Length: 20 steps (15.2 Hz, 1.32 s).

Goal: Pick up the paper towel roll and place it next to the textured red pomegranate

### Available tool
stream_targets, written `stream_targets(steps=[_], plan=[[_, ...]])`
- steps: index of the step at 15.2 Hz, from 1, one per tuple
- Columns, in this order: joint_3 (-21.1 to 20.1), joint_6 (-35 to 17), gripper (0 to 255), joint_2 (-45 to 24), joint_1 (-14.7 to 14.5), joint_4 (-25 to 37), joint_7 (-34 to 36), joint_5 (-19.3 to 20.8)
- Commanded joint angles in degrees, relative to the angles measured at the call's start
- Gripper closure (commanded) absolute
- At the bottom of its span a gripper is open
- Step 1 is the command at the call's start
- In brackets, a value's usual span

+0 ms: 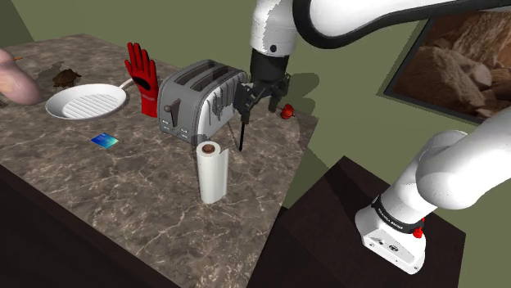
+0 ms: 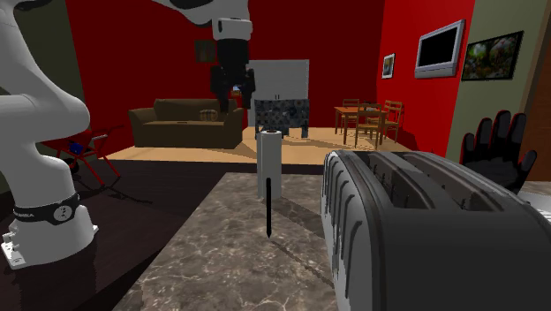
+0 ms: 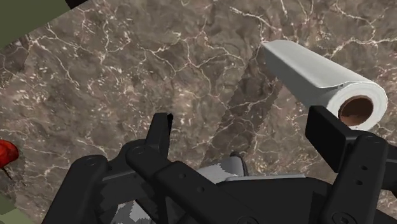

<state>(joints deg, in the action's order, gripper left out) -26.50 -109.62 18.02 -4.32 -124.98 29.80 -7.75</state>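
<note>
In the shoulder view, the white arm (image 1: 360,20) goes up from its stand (image 1: 352,196), runs across the top and bends down. That makes the claw (image 1: 262,98) point at the counter (image 1: 123,188). The claw hangs in the air just beside the toaster (image 1: 201,102). The paper towel roll (image 1: 212,172) stands upright on the counter. It is lower than the claw, a bit to this view's left of it, and apart from it. A thin black stick (image 1: 241,135) stands between the claw and the roll. The little red pomegranate (image 1: 287,112) sits near the claw on its other side, by the counter's edge.

In the second exterior view, the claw (image 2: 233,88) is higher than the roll (image 2: 269,163) and off to one side, not touching it. The stick (image 2: 267,208) stands in front of the roll.

In the wrist view, the two black fingers (image 3: 162,130) stand apart with nothing between them, so the claw (image 3: 245,130) is released. The roll (image 3: 318,79) sits just outside one finger. The pomegranate (image 3: 5,153) peeks in far past the other finger.

I think the job right now is to get to the roll. To do it well, the claw should slide over until the roll is right between the fingers. Then it should go down slowly, stay away from the stick and the toaster, and squeeze the roll gently. The roll looks soft and could tip over.
</note>
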Motion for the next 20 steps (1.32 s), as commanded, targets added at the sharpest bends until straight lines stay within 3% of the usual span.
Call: stream_targets(steps=[1,6,10,20], plan=[[-2.7,-1.7,0,-4.1,-0.1,2.4,3.8,1.9],[-7.9,-4.3,0,-15.9,-0.8,9.8,13.5,9.8],[-9.9,-4.3,0,-26.4,-3.5,17.4,21.5,18.1],[-9.1,-9.4,0,-29.1,-4.1,14.3,23.0,20.3]])
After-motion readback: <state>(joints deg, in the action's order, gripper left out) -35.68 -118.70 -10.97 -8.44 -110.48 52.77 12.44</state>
